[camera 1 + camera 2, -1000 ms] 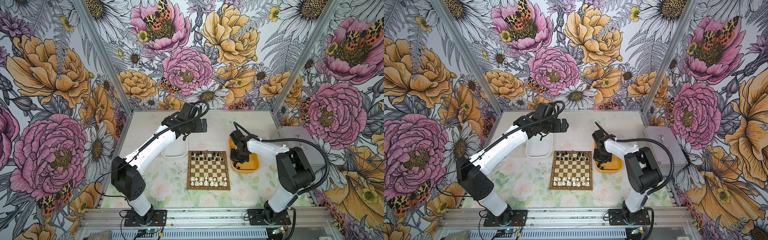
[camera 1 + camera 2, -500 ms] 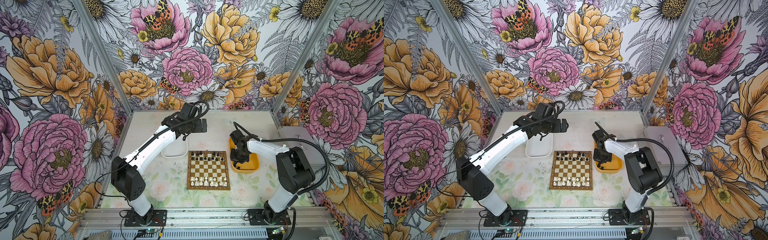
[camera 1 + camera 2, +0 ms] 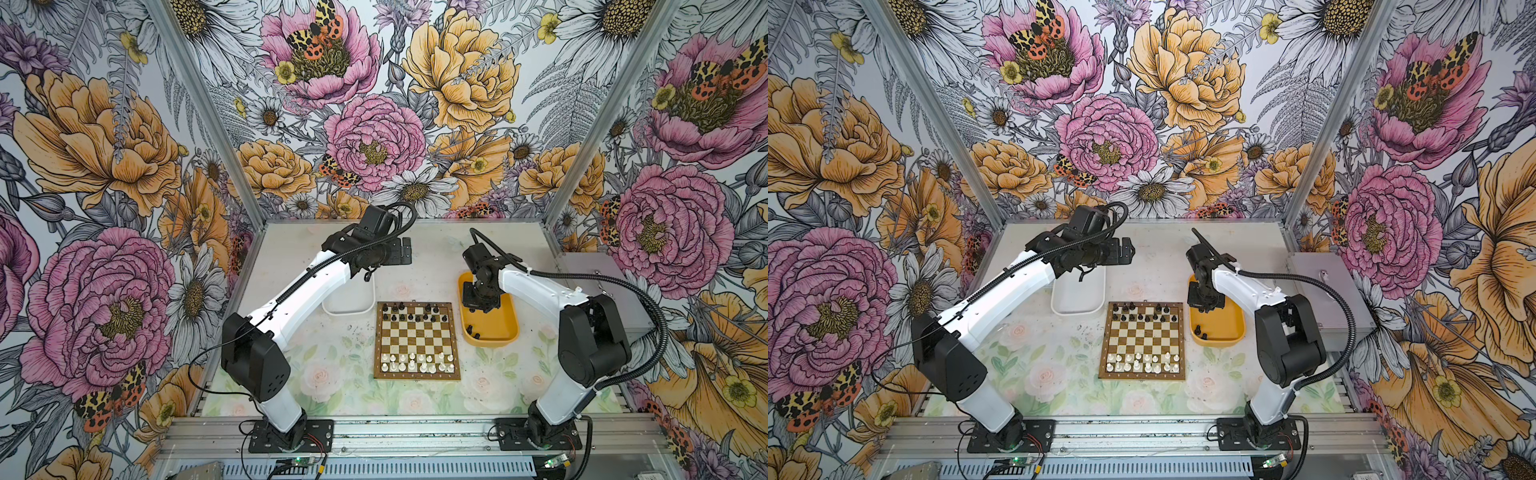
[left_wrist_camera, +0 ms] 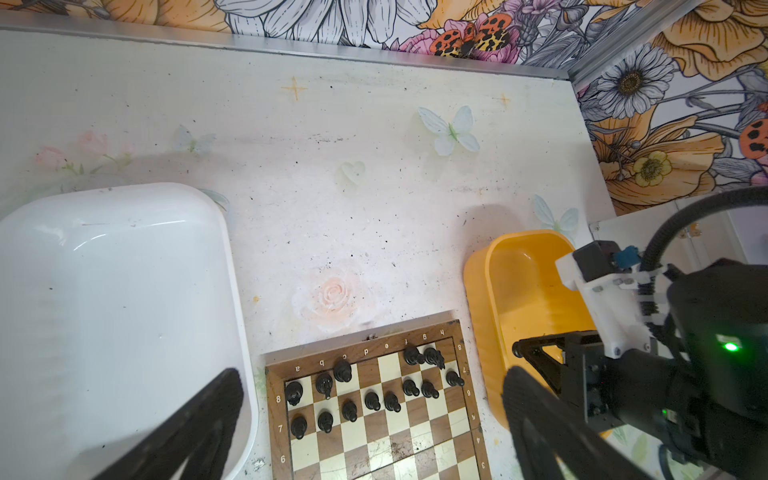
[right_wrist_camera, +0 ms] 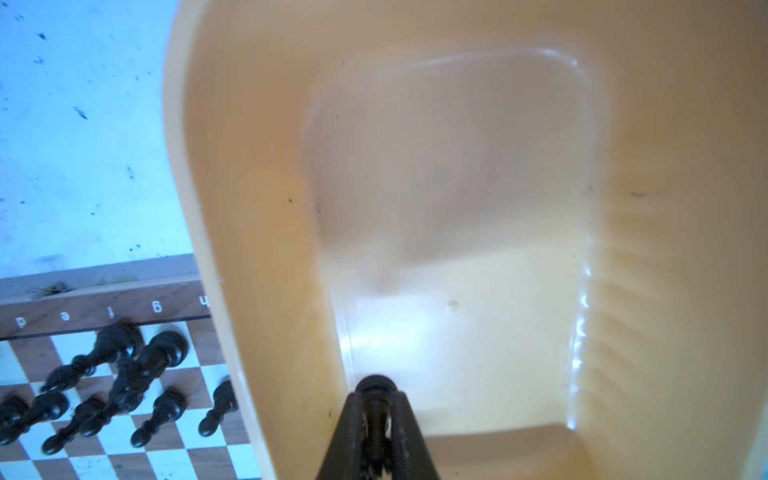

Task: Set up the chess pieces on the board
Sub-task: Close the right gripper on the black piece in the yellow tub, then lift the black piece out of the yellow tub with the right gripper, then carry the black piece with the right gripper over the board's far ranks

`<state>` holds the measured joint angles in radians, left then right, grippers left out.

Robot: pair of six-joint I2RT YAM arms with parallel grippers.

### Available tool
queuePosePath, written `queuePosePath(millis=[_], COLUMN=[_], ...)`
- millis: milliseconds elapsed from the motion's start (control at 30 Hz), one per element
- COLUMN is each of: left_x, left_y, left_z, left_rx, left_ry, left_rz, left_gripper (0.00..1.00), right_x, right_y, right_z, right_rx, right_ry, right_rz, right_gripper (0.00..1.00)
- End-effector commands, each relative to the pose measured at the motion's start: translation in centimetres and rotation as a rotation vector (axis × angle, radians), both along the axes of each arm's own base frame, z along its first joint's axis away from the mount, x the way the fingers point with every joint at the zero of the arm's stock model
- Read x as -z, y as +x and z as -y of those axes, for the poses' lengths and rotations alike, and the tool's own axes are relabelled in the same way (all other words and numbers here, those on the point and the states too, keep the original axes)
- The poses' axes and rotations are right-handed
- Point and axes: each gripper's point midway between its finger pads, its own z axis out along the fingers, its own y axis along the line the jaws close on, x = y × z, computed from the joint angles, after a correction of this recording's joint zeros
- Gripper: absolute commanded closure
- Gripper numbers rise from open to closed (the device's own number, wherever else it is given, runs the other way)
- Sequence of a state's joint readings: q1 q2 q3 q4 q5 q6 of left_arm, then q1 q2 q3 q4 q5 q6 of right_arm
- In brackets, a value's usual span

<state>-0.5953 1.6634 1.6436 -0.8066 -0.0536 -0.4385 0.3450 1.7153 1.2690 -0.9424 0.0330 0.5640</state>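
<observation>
Only the right arm and the piece it holds have moved since a second ago, rising a little: the left arm and every other chessman sit where they did. The board lies flat on the desk, midway between the two arm bases. Black pieces occupy its two far rows, with gaps showing in the farthest row, and white pieces stand along its two near rows; the four rows between are bare squares. A white tray sits just beside the board's far left corner. The left end effector hangs in the air beyond that same corner, past the far end of the white tray, with its jaws spread wide and nothing between them. In the left wrist view its two fingers frame the board's far edge. A yellow tray lies just beside the board's right edge, towards the far right corner. The right end effector reaches down into the far half of that tray and is closed on a black piece, whose round head shows between the fingertips in the right wrist view. Two loose black pieces lie on the tray floor in the corner nearest the board, close together and apart from the right end effector.
</observation>
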Motion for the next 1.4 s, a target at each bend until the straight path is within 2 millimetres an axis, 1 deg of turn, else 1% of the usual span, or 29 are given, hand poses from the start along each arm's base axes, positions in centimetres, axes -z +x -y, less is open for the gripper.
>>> queuePosePath(millis=[0, 133, 267, 367, 500, 733, 867, 1000, 1133, 1367], left_x=[-1.3, -1.5, -1.4, -1.3, -1.4, -1.4, -1.2, -1.2, -1.0, -1.8], left_y=[-0.2, -0.2, -0.5, -0.9, -1.1, -1.8, -2.1, -2.4, -2.7, -3.0], left_z=[-1.3, -1.7, -2.3, -2.7, -3.8, -5.4, -6.4, -7.2, -7.8, -8.5], left_rx=[-0.033, -0.046, -0.057, -0.064, -0.086, -0.116, -0.131, -0.146, -0.158, -0.176], left_ry=[0.000, 0.002, 0.004, 0.007, 0.011, 0.011, 0.014, 0.008, 0.006, -0.009], left_rz=[0.034, 0.041, 0.040, 0.041, 0.046, 0.057, 0.056, 0.056, 0.055, 0.070], left_gripper=[0.01, 0.01, 0.01, 0.01, 0.01, 0.01, 0.01, 0.01, 0.01, 0.01], right_x=[-2.7, -4.1, -4.8, -5.0, -4.8, -5.3, -4.9, -3.9, -3.0, -2.0], right_y=[0.8, 1.5, 2.2, 2.5, 2.6, 2.8, 2.8, 2.6, 2.5, 3.0], right_z=[0.4, -0.2, -0.9, -1.5, -2.4, -4.3, -5.3, -6.1, -6.6, -7.3], right_rx=[-0.016, -0.025, -0.037, -0.051, -0.079, -0.111, -0.127, -0.145, -0.152, -0.168], right_ry=[-0.010, 0.013, 0.034, 0.041, 0.035, 0.045, 0.048, 0.044, 0.040, 0.044], right_rz=[0.050, 0.069, 0.078, 0.078, 0.067, 0.076, 0.065, 0.040, 0.017, 0.000], right_gripper=[0.94, 0.94, 0.94, 0.94, 0.94, 0.94, 0.94, 0.94, 0.94, 0.94])
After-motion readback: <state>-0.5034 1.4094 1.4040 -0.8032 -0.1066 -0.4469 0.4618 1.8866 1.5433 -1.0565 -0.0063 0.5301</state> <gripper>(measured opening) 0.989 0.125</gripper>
